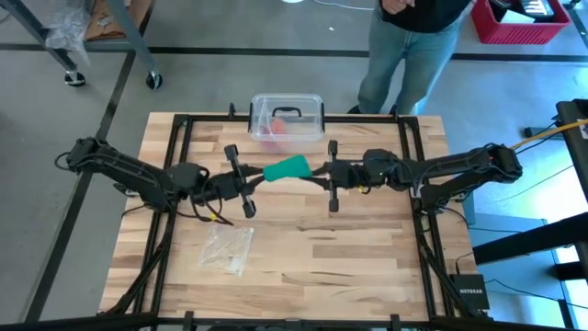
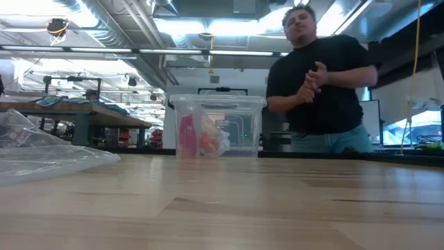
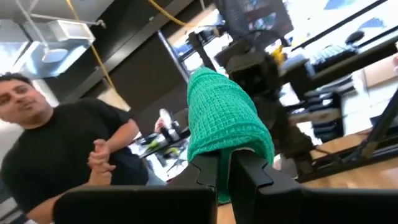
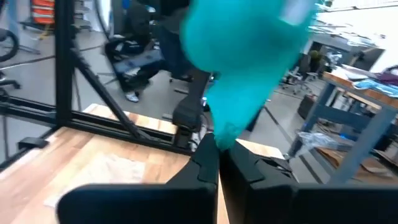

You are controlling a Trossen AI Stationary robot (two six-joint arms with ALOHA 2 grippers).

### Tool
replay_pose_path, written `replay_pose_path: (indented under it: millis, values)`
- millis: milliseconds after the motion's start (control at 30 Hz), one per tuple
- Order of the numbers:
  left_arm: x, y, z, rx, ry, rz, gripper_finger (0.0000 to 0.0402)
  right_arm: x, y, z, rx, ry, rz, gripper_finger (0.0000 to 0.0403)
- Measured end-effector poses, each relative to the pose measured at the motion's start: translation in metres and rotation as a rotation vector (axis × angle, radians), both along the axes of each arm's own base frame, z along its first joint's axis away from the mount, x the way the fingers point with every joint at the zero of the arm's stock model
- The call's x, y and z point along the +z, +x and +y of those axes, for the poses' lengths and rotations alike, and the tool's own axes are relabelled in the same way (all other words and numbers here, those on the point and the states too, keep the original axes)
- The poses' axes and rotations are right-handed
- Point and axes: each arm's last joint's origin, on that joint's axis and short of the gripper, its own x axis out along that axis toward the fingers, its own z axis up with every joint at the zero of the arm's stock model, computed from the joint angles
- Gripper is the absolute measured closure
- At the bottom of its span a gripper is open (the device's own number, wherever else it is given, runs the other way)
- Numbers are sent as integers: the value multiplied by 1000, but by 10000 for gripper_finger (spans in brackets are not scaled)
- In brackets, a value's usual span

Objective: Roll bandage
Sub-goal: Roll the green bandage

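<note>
Pinching one end of the green bandage, the left end effector holds it above the desk. Opposite, the right end effector is pressed onto the other end; soft, light, stretchy cloth like this is probably best gripped at its ends

In the high view the person is cut off at the top edge; only legs and part of the torso show. The red crate runs off the top too. In the right wrist view the bandage is a blur and its weave cannot be made out. The low view shows no arm at all. What lies inside the box is too small to tell.
</note>
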Motion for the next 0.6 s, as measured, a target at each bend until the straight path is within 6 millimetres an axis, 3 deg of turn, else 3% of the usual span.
replay_pose_path:
  millis: [600]
  values:
    - [-7, 7, 0, 26, 105, 51, 394, 6, 0, 15, 130, 5, -78, 400]
